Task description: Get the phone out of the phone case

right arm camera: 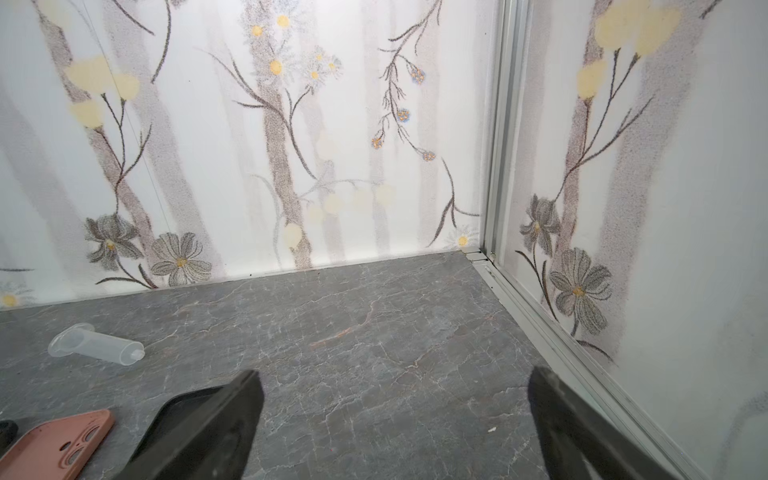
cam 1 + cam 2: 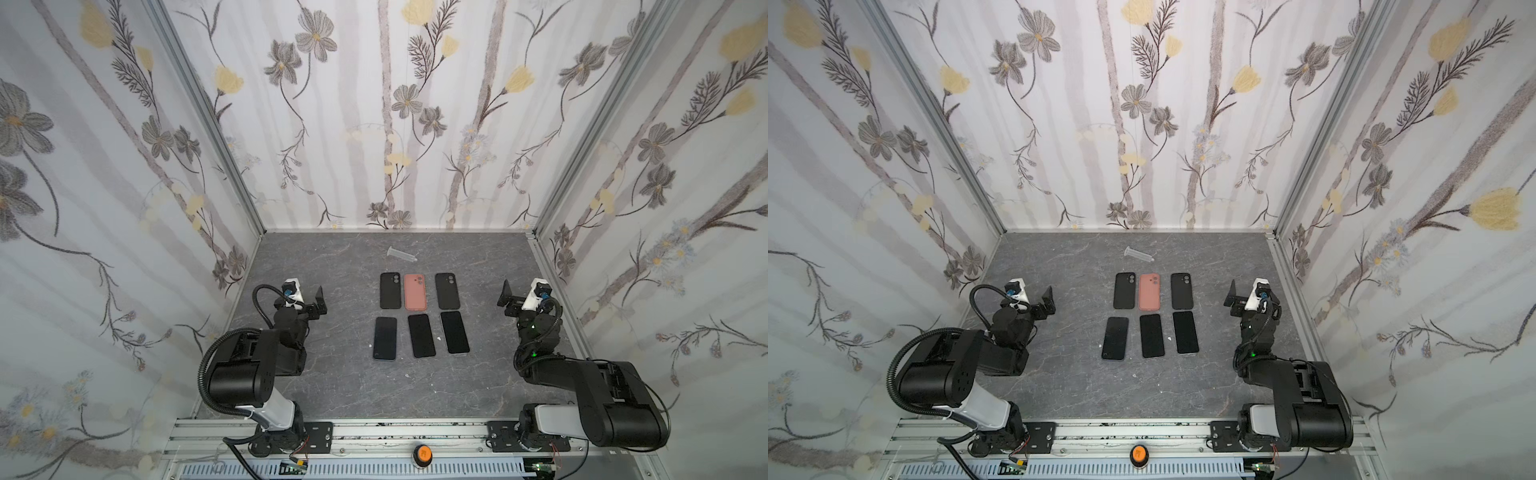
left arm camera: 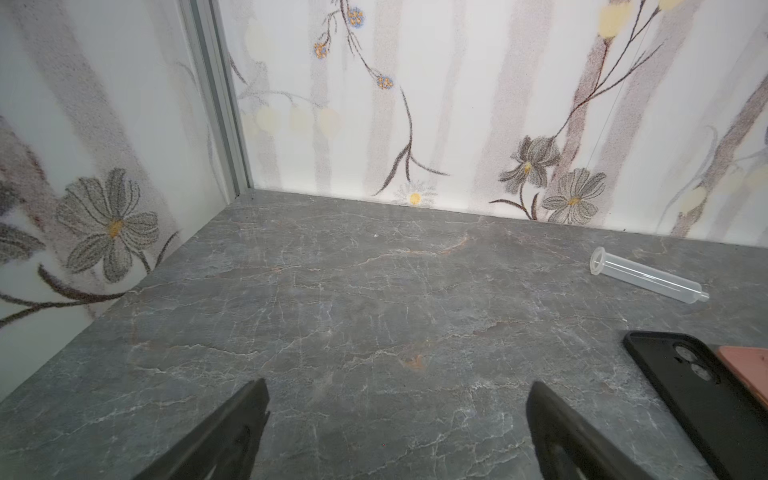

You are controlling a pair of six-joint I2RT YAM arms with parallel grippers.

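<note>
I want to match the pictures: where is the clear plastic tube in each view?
Both top views: clear plastic tube behind the pink case.
Left wrist: beyond the black case, at.
Right wrist: beyond the pink case, at.
Shared landmark: pink case.

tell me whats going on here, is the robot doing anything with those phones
Nothing is being handled at this moment. The left hand and the right hand are both open at the sides of the table, touching nothing. Between them, the far row holds a left black case, a pink case and a right black case. The near row holds three phones with dark screens. A clear tube lies behind them.
</note>
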